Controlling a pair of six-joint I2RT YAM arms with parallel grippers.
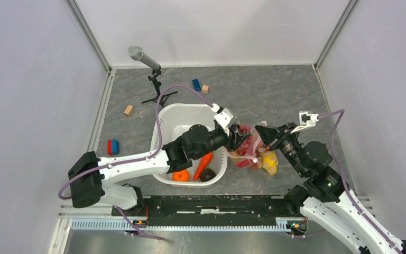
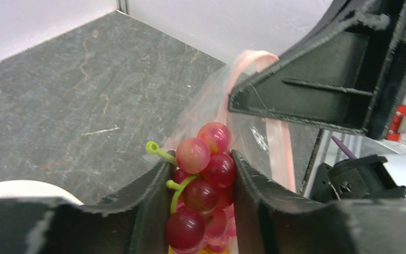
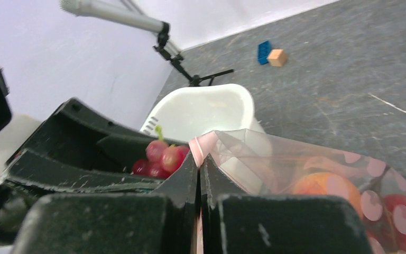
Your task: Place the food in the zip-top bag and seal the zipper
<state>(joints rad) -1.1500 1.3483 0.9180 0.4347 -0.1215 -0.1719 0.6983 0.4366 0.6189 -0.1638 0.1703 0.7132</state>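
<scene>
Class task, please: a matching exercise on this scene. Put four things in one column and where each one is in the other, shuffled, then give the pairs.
Things
1. grapes
2. zipper
3. carrot
4. mic

Places
A. lying in the basin
B. pinched in the right gripper
C. standing beyond the basin
D. held in the left gripper

Pairs: 1-D, 2-B, 3-A, 4-C
</scene>
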